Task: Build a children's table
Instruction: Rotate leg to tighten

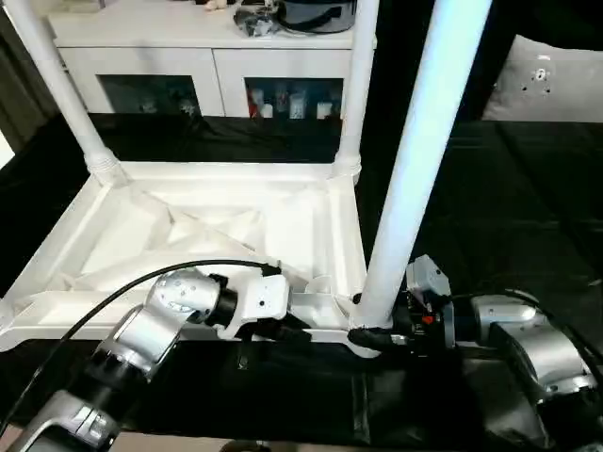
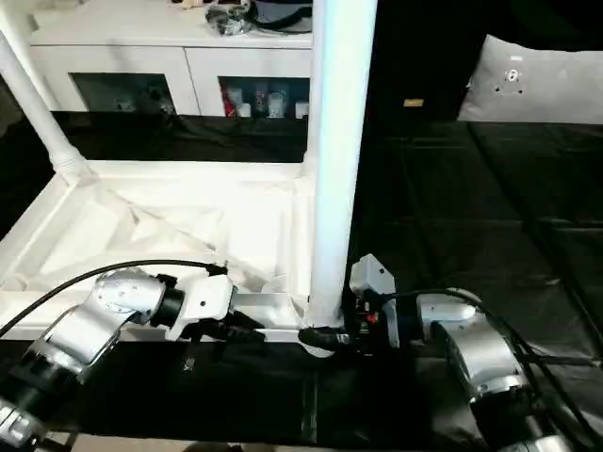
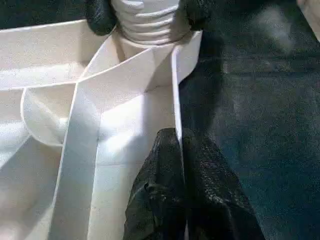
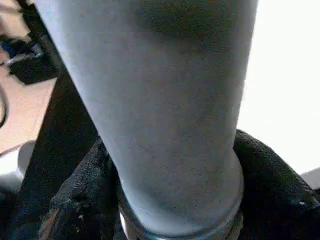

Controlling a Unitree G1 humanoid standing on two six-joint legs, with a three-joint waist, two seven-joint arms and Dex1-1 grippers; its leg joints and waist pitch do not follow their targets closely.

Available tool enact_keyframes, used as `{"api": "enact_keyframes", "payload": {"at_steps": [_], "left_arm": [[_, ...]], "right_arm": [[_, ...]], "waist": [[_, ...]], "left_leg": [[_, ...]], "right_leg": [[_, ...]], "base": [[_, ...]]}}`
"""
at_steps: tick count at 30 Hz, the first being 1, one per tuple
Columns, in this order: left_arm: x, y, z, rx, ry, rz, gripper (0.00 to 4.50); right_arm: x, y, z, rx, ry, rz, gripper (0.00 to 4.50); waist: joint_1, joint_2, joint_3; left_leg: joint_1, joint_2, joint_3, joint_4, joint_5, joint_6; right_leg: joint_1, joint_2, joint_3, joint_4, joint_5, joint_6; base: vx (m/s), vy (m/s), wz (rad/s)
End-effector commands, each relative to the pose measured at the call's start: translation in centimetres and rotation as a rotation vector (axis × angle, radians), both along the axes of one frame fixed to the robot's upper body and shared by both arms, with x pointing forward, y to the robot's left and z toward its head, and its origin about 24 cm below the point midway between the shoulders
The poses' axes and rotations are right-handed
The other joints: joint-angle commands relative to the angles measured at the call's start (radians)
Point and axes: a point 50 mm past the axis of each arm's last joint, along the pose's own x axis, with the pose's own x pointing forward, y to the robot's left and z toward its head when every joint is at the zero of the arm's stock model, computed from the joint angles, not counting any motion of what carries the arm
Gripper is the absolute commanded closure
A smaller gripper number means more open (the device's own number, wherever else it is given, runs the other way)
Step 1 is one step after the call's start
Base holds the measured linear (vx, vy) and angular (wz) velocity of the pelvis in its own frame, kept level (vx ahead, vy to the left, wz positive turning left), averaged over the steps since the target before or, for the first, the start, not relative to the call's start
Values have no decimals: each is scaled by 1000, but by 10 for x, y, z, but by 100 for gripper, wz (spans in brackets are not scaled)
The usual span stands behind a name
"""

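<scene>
Table top [image 1: 217,226]: upside down on the black cloth [image 1: 528,188], ribs up, mid-left
Near leg [image 1: 415,160]: upright, long axis near vertical, foot in the near-right corner socket [image 1: 363,334]
Right gripper [image 1: 372,334]: at 3 o'clock of that leg's base, fingers [image 4: 80,200] round it, apparently gripping
Left gripper [image 3: 182,165]: at 9 o'clock, pinched shut on the top's rim wall [image 3: 175,80]
Nearer arm: right
Other legs [image 1: 61,89]: two stand in the far sockets, tops cut off
Hidden: whether the base is seated

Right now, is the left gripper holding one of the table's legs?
No. The left gripper is pinched shut on the thin rim wall of the upturned tabletop, not on a leg.
</scene>
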Motion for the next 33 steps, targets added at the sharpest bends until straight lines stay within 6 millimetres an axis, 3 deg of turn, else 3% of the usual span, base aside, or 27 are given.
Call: {"api": "enact_keyframes", "payload": {"at_steps": [1, 3, 4, 7, 8, 10, 12, 15, 20, 22, 23, 24, 25, 28, 30, 33], "left_arm": [[-3, -18, -3, -33, 18, 72, 450], [-2, -21, -3, -45, 21, 117, 450], [-2, -27, -3, -72, 36, 183, 450], [-1, -36, -2, -99, 45, 254, 450], [0, -40, -2, -103, 37, 282, 450], [1, -46, -2, -105, 21, 332, 450], [4, -56, 0, -107, -8, 396, 450], [7, -61, 0, -99, -26, 420, 450], [10, -56, 2, -75, -45, 422, 450], [10, -50, 2, -76, -58, 388, 450], [10, -49, 2, -79, -60, 381, 450], [10, -45, 2, -78, -53, 358, 450], [10, -43, 2, -74, -54, 345, 450], [9, -34, 3, -45, -52, 262, 450], [10, -28, 3, -21, -58, 227, 450], [11, -19, 1, 26, -67, 162, 450]], "right_arm": [[14, 11, -7, -19, -10, -199, 175], [19, 13, -10, -35, -15, -273, 175], [28, 18, -14, -37, 2, -402, 175], [35, 24, -17, -37, 21, -523, 176], [38, 27, -19, -41, 23, -573, 176], [43, 31, -20, -41, 16, -651, 176], [48, 38, -19, -3, 26, -746, 176], [47, 43, -17, 12, -1, -715, 106], [44, 35, -10, 42, -44, -673, 67], [41, 27, -6, 33, -80, -609, 46], [40, 25, -6, 28, -88, -592, 34], [37, 19, -3, 14, -109, -541, 34], [36, 16, -2, 15, -113, -529, 15], [32, 2, 6, 18, -128, -438, 4], [30, -4, 8, -16, -135, -380, 4], [27, -11, 11, -71, -144, -260, 4]], "waist": [[-10, -13, -43], [-21, -14, -37], [-32, -13, -37], [-60, -12, -33], [-67, -13, -35], [-73, -14, -34], [-73, -12, -34], [-69, -12, -38], [-60, -5, -47], [-50, 0, -54], [-47, -3, -56], [-44, 5, -58], [-44, -1, -59], [-40, 0, -56], [-36, -5, -51], [-30, -4, -46]], "left_leg": [[18, 61, -22, -73, -205, 47], [21, 56, -25, -78, -267, 15], [19, 57, -29, -82, -283, -2], [19, 54, -34, -88, -329, -27], [16, 54, -36, -88, -326, -29], [22, 51, -31, -84, -327, -20], [22, 50, -30, -83, -320, -11], [21, 53, -29, -82, -297, -4], [19, 53, -25, -75, -221, 25], [15, 53, -23, -68, -148, 54], [12, 53, -24, -65, -117, 71], [11, 52, -26, -62, -103, 77], [10, 51, -24, -60, -94, 94], [10, 52, -23, -60, -114, 110], [12, 54, -22, -63, -146, 102], [17, 58, -22, -68, -188, 78]], "right_leg": [[30, -86, 44, -77, -140, -228], [29, -89, 45, -90, -273, -205], [31, -91, 46, -90, -320, -188], [28, -87, 46, -95, -370, -168], [31, -88, 47, -96, -359, -164], [23, -85, 51, -101, -346, -166], [23, -85, 52, -104, -351, -164], [25, -83, 53, -102, -304, -163], [32, -80, 51, -89, -130, -195], [40, -78, 48, -79, 1, -205], [42, -79, 46, -72, 63, -213], [43, -80, 45, -68, 88, -216], [45, -78, 43, -67, 117, -218], [45, -83, 41, -71, 78, -226], [42, -81, 40, -79, -16, -218], [36, -82, 42, -86, -118, -208]], "base": [[0, 0, 0], [0, 0, 0], [0, 0, 0], [0, 0, 0], [0, 0, 0], [0, 0, 0], [0, 0, 0], [0, 0, 0], [0, 0, 0], [0, 0, 0], [0, 0, 0], [0, 0, 0], [0, 0, 0], [0, 0, 0], [0, 0, 0], [0, 0, 0]]}}
